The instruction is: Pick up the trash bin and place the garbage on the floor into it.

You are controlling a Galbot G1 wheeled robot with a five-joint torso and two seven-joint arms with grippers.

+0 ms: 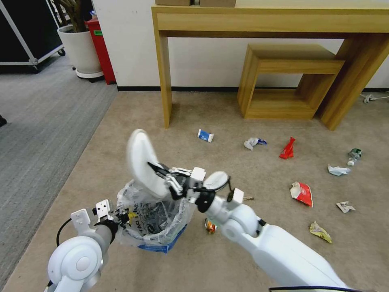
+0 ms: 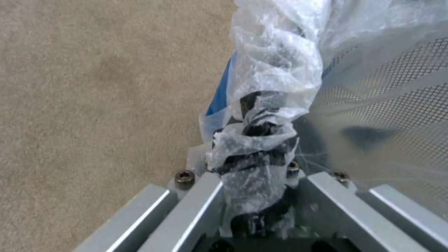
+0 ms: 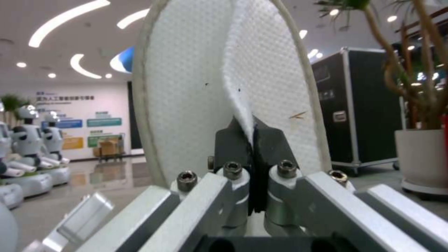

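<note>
Holding white slipper (image 1: 142, 162) above blue trash bin (image 1: 156, 227), right gripper (image 3: 252, 140) clamped on thin strap edge (fabric soft, light, probably flops). Left gripper (image 2: 254, 182) pinched together on bin rim with crinkled plastic liner (image 2: 275, 77); bin light, mesh wall flexible, liner slippery. Second slipper (image 1: 216, 179), red wrapper (image 1: 302, 192), crumpled paper (image 1: 337, 170) lie on carpet (image 1: 243, 113).
</note>
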